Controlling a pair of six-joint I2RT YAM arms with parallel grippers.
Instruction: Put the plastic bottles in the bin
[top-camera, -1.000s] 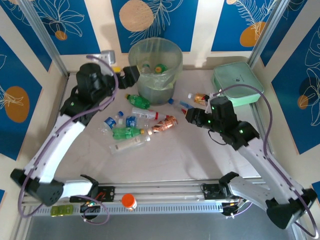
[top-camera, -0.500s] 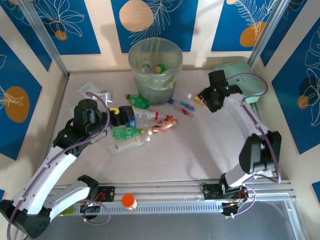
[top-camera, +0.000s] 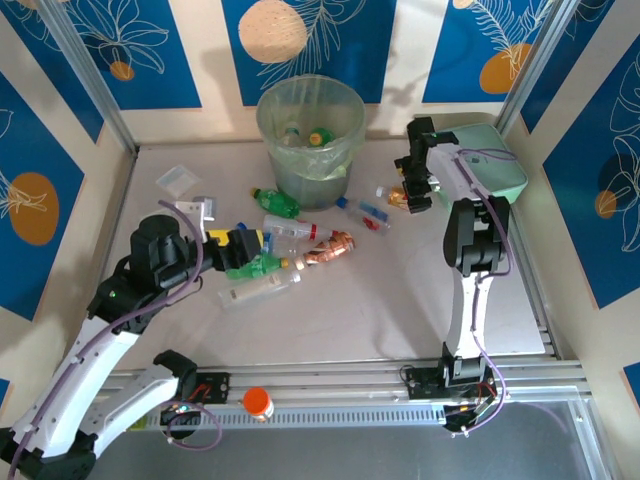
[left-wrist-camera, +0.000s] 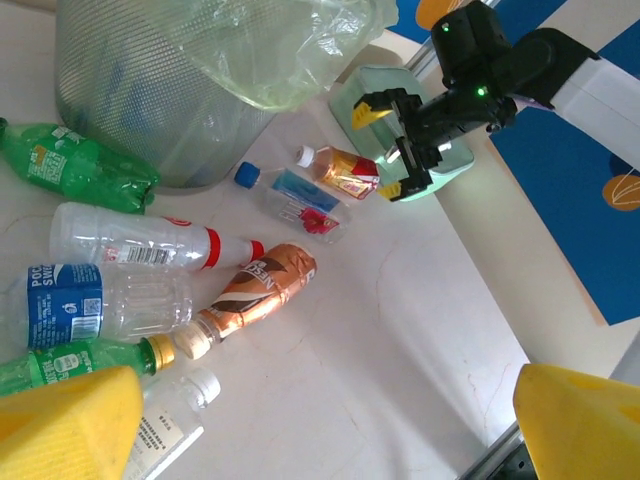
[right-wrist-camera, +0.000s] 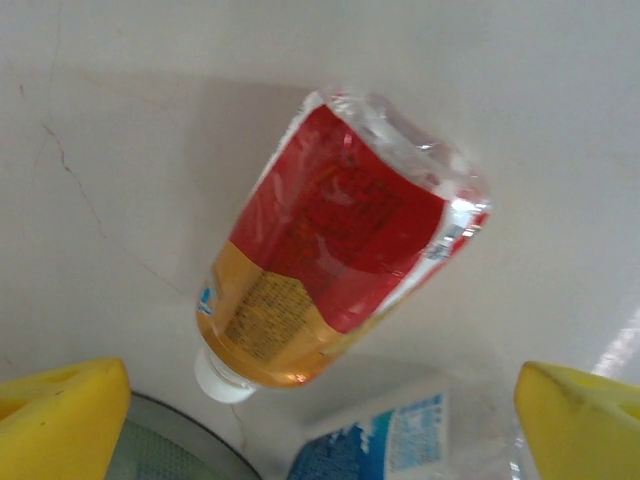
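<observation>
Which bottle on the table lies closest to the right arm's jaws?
The one with the red-and-orange label and white cap; all other loose bottles lie further left.

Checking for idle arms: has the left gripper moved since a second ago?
Yes. The left gripper has come away from the left side of the bin toward the near edge, and now hangs over the loose plastic bottles.

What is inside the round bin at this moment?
Inside the bin two bottles show: a green bottle with a yellow cap and a paler bottle beside it. What lies under them is covered, so there may be more.
</observation>
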